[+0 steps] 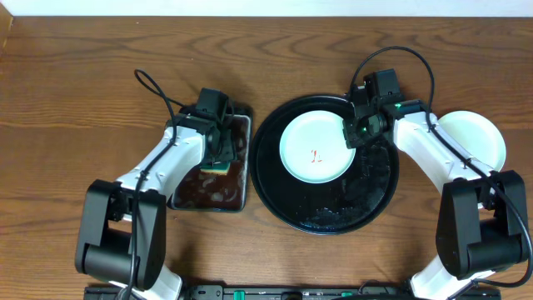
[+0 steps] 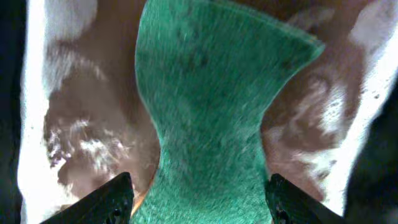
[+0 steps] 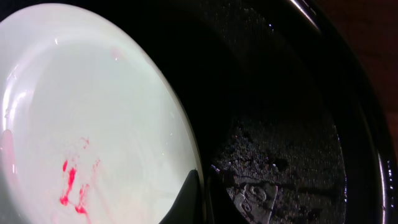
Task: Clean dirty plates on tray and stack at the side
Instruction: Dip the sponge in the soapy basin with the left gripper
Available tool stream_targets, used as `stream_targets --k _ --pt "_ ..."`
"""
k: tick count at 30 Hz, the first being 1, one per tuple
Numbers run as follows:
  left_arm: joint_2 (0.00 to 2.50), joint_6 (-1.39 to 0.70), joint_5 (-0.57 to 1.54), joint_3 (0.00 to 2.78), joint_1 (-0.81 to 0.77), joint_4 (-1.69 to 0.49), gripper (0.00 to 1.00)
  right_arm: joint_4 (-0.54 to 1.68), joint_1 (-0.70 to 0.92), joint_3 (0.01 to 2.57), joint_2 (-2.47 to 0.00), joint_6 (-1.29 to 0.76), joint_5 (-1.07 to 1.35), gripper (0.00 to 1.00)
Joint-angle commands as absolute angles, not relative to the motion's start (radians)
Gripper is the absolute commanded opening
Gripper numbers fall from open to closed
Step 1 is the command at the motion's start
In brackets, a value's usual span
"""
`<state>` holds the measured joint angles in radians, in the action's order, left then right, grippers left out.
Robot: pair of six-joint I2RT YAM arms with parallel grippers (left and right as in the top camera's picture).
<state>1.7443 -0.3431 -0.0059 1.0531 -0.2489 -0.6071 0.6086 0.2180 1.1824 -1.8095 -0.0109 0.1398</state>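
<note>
Mint plate [image 1: 304, 137] bears red smears at centre.

The jaws are open around a green sponge [image 2: 208, 118] over brown liquid [image 2: 99, 106].

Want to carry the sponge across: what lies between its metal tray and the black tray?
Only a thin strip of bare wooden table; the metal tray and black tray sit side by side, nearly touching. The overhead view shows it.
</note>
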Motion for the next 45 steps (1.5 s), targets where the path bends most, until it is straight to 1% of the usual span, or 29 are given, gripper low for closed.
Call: stream_targets --k 1,4,5,7,11,21,22,23,24,25,27,33,35,40,42,45 --pt "1.78 -0.356 0.0 1.044 -0.248 -0.628 0.7 0.608 0.216 1.174 -1.82 -0.007 0.138 0.01" --pt "1.811 -0.356 0.047 1.041 -0.248 -0.628 0.69 0.609 0.216 1.174 -1.82 -0.007 0.138 0.01" --pt "1.823 -0.356 0.065 1.041 -0.248 -0.628 0.67 0.608 0.216 1.174 -1.82 -0.007 0.138 0.01" --pt "1.837 -0.356 0.07 1.041 -0.248 -0.628 0.56 0.608 0.216 1.174 -1.82 -0.007 0.138 0.01" --pt "1.842 -0.356 0.07 1.042 -0.248 -0.628 0.08 0.609 0.216 1.174 -1.82 -0.007 0.133 0.01" --pt "1.765 -0.343 0.003 1.073 -0.247 -0.68 0.08 0.609 0.216 1.174 -1.82 -0.007 0.127 0.01" --pt "1.753 -0.34 0.003 1.073 -0.247 -0.675 0.33 0.609 0.216 1.174 -1.82 -0.007 0.127 0.01" --pt "1.741 -0.34 0.003 1.073 -0.247 -0.67 0.55 0.609 0.216 1.174 -1.82 -0.007 0.127 0.01" --pt "1.732 -0.34 0.003 1.073 -0.247 -0.664 0.67 0.609 0.216 1.174 -1.82 -0.007 0.127 0.01" --pt "1.727 -0.336 0.003 1.073 -0.247 -0.655 0.72 0.609 0.216 1.174 -1.82 -0.007 0.127 0.01" --pt "1.724 -0.328 0.002 1.073 -0.247 -0.632 0.73 0.609 0.216 1.174 -1.82 -0.007 0.127 0.01" --pt "1.726 -0.329 0.003 1.072 -0.247 -0.586 0.72 0.609 0.216 1.174 -1.82 -0.006 0.127 0.01" --pt "1.728 -0.329 0.002 1.068 -0.247 -0.585 0.69 0.609 0.216 1.174 -1.82 -0.007 0.127 0.01" --pt "1.735 -0.334 -0.013 1.041 -0.247 -0.577 0.65 0.609 0.216 1.174 -1.82 -0.007 0.127 0.01" --pt "1.743 -0.333 -0.013 1.038 -0.247 -0.573 0.6 0.609 0.216 1.174 -1.82 -0.007 0.127 0.01" --pt "1.76 -0.334 -0.012 1.038 -0.247 -0.57 0.5 0.61 0.216 1.174 -1.82 -0.007 0.127 0.01"
